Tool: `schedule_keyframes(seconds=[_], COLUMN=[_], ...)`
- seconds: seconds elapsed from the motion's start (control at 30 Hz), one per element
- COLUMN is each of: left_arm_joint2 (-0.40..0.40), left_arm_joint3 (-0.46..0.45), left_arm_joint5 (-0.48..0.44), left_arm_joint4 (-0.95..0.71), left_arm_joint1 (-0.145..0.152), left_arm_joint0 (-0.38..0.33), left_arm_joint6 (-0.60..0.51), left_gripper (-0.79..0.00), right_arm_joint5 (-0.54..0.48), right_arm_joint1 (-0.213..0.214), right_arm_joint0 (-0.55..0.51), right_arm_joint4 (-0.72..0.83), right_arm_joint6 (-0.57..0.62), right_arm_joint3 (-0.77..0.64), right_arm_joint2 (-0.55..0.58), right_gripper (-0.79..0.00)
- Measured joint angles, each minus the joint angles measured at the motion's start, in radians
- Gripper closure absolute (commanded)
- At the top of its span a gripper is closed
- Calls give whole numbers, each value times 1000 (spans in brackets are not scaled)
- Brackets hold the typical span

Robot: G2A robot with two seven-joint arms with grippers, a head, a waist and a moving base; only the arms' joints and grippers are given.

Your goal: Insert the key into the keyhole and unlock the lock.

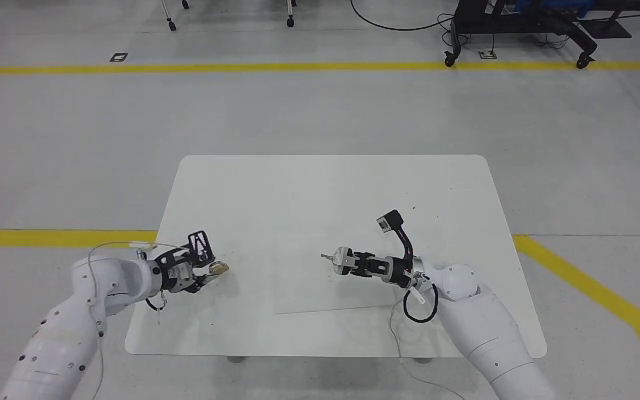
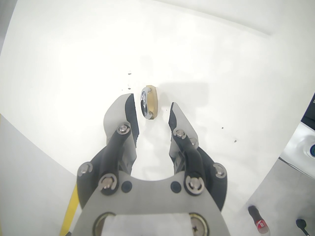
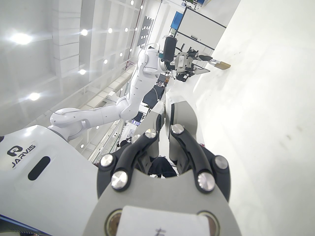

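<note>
A small brass padlock with a silver shackle lies on the white table near its left front corner. My left gripper is open, low over the table, with the padlock between its fingertips and touching neither. In the top view the padlock sits just off that gripper. My right gripper hovers at the table's front middle, shut on a thin key whose tip points toward the padlock. The right wrist view shows its fingers pressed together, with the padlock far ahead.
A thin white sheet lies flat on the table's front middle, under the right gripper. The table's front edge runs close to both arms. A few dark specks mark the surface near the padlock.
</note>
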Motion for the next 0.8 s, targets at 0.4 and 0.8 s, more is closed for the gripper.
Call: schedule_keyframes(seconds=[0.4, 0.8], left_arm_joint2=[36, 67], left_arm_joint3=[43, -59], left_arm_joint5=[6, 89], left_arm_joint4=[-14, 201], left_arm_joint1=[-7, 3], left_arm_joint0=[-38, -7], left_arm_joint6=[11, 27], left_gripper=[0, 0], right_arm_joint5=[0, 0], right_arm_joint1=[0, 0], right_arm_joint0=[0, 0], right_arm_joint4=[0, 0], right_arm_joint6=[0, 0], right_arm_joint3=[0, 0], right_arm_joint2=[0, 0], right_gripper=[0, 0])
